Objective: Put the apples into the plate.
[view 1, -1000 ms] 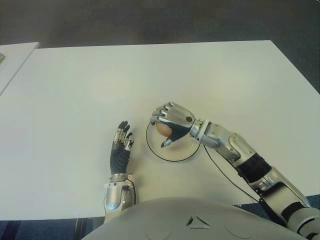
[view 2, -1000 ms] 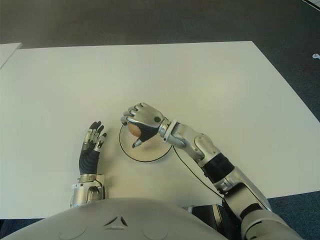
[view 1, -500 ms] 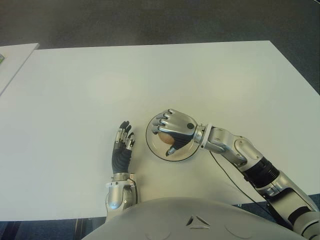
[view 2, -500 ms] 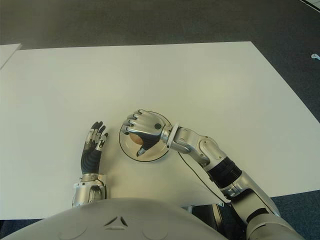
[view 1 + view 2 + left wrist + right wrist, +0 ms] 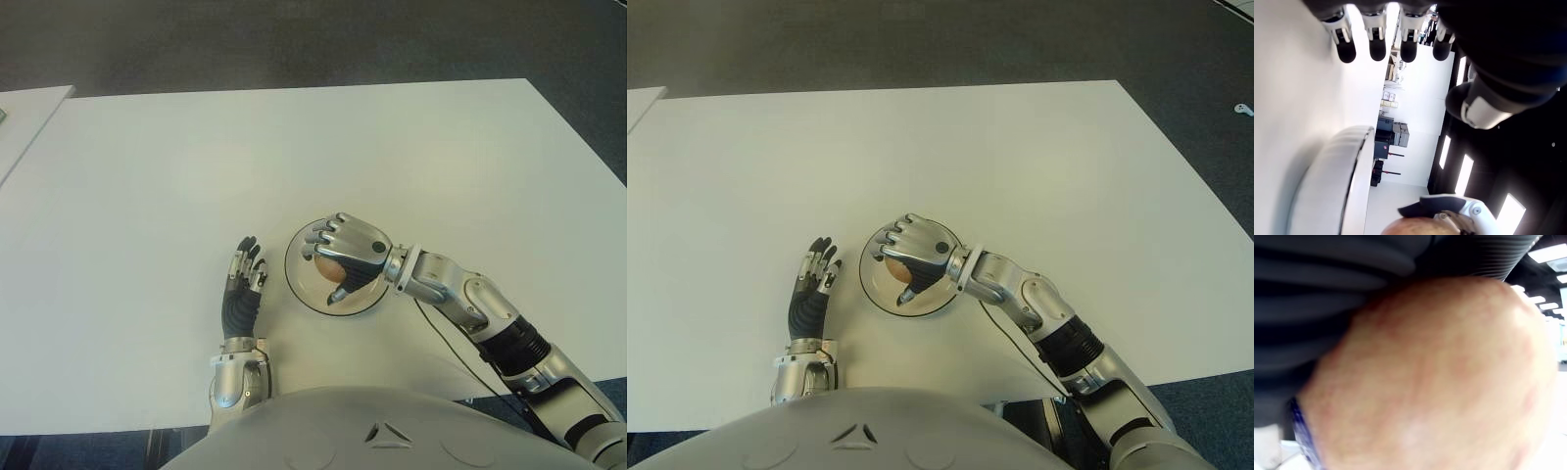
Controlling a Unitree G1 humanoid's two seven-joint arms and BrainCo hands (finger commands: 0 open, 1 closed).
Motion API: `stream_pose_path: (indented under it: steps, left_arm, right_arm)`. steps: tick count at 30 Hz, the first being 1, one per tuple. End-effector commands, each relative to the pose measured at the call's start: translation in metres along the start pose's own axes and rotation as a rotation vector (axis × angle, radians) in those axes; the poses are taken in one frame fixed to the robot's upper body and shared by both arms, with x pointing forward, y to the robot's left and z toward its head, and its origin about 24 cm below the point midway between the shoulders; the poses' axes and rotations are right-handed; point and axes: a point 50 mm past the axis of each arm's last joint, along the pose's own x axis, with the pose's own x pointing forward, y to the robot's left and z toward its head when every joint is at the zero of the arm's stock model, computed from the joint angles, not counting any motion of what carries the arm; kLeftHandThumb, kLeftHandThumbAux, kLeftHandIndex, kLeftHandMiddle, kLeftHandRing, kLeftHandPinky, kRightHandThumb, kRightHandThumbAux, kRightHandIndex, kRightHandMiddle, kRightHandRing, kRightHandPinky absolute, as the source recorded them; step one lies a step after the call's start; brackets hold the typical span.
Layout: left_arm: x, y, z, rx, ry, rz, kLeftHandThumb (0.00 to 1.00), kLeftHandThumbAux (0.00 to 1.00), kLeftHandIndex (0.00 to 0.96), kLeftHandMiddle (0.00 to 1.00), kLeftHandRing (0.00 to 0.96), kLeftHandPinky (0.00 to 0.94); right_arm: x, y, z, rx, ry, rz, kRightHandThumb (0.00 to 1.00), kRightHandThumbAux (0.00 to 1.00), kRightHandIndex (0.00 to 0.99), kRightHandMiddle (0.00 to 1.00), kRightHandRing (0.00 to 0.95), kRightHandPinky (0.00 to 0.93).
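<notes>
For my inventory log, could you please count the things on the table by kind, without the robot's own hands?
Apples: 1, the apple, grasped by the right hand over the plate.
Plates: 1, the plate, just right of the open left hand.
Total: 2

White table [image 5: 411, 147] — plate [image 5: 297, 284] on it

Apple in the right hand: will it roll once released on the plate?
Probably a little: the apple looks round and smooth. The plate rim should likely stop it. It seems rigid in the right hand.
</notes>
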Motion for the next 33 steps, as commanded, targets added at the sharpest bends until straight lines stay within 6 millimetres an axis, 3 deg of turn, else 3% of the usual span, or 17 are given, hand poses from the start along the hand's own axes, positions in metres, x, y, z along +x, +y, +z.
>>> stream_pose_path:
  steps: [1,3,9,33]
  left_arm:
    - [0.0,0.0,-0.005,-0.022,0.024,0.037,0.071,0.554,0.054,0.051,0.041,0.045]
    - [0.0,0.0,-0.006,-0.022,0.022,0.043,0.067,0.547,0.05,0.043,0.031,0.037]
    - [-0.001,0.0,-0.008,-0.023,0.017,0.054,0.06,0.526,0.041,0.025,0.013,0.027]
    - [-0.001,-0.009,-0.01,-0.028,0.027,0.087,0.114,0.561,0.061,0.037,0.023,0.037]
  right_arm:
    - [0.0,-0.005,-0.007,-0.028,0.017,0.062,0.173,0.447,0.073,0.064,0.051,0.048]
    - [0.0,-0.006,-0.008,-0.023,0.023,0.073,0.108,0.437,0.03,0.026,0.02,0.019]
    - [0.0,-0.009,-0.009,-0.009,0.03,0.073,0.053,0.41,0.003,0.002,0.002,0.001]
    - [0.0,0.005,-0.015,0.014,0.042,0.101,0.016,0.382,0.0,0.0,0.0,0.0]
